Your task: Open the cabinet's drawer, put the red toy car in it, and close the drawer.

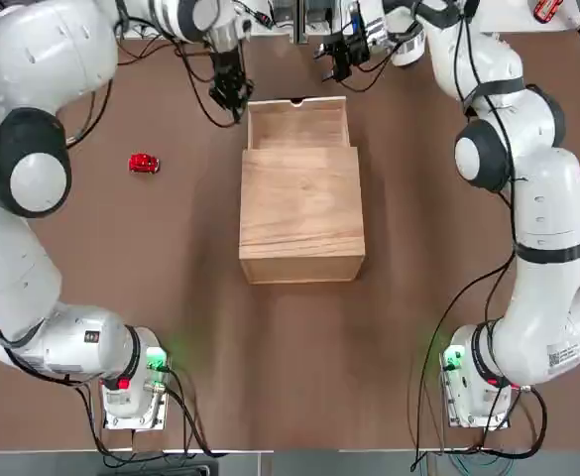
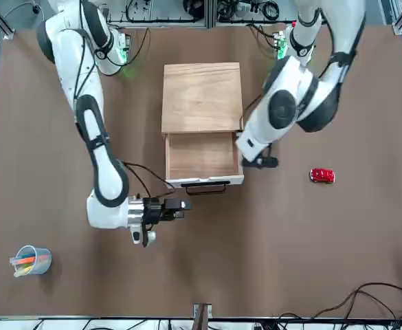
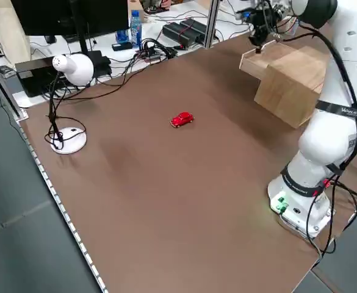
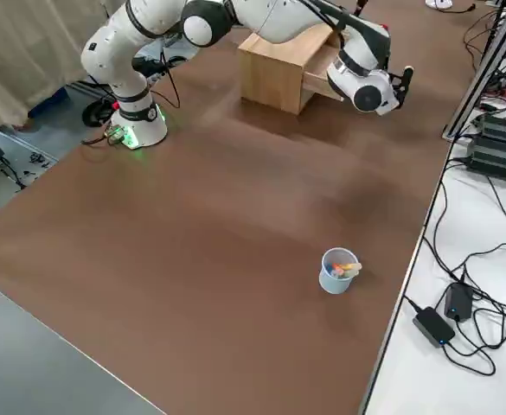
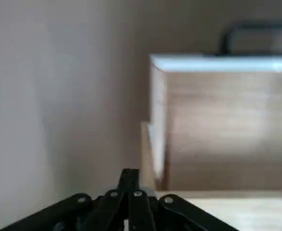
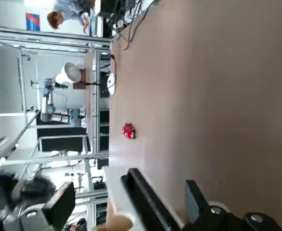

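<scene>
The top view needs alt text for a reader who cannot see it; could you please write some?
A wooden cabinet sits mid-table with its drawer pulled open and empty. The red toy car lies on the table to its left. The left pincer, shut, hangs beside the drawer; the right pincer, open, is beyond it.

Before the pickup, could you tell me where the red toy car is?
In the top view, the red toy car sits on the table's left, apart from the cabinet.

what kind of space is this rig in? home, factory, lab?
Most likely a robotics lab. Two arms are bolted to a brown table inside an aluminium frame; loose cables and power bricks lie on the side bench, and a monitor stands behind.
</scene>
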Available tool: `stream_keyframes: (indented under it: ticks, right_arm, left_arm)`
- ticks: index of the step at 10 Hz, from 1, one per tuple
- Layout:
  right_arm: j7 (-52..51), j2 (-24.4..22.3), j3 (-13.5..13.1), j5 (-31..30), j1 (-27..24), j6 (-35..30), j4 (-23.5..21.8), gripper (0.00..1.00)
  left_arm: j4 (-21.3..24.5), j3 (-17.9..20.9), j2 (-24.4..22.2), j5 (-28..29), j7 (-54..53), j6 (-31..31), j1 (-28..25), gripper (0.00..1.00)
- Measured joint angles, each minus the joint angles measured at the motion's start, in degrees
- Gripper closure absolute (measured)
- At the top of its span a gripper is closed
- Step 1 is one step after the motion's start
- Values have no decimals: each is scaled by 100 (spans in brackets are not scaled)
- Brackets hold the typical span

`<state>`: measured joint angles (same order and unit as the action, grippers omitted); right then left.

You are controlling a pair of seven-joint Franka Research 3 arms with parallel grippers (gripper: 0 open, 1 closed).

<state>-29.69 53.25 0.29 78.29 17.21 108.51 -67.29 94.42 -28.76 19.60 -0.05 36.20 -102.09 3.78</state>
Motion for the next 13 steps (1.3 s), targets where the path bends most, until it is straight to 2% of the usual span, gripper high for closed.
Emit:
stream_keyframes:
  ticks: [2, 4, 6, 7, 10, 13]
  right_arm:
    - [-1, -118, -379, -142, -168, -898, 96, 0]
    - [108, -244, -879, -626, -213, -1580, 317, 0]
    - [911, -473, -1231, -1036, -216, -2109, 527, 0]
    - [1263, -608, -1430, -1226, -207, -2338, 625, 0]
    - [1704, -1094, -1853, -2236, -213, -2944, 732, 0]
    - [1782, -1515, -2295, -3258, -251, -3515, 749, 0]
  left_arm:
    - [53, 514, -226, 4, 109, 12, -9, 71]
    - [205, 1206, -385, 7, 258, 12, -16, 38]
    - [466, 1669, -513, 7, 575, -28, -46, 10]
    - [680, 1847, -576, 7, 748, -238, -42, 0]
    - [1860, 2433, -903, -1, 1290, -1679, -76, 0]
    - [2901, 2915, -942, -31, 1652, -2988, -250, 0]
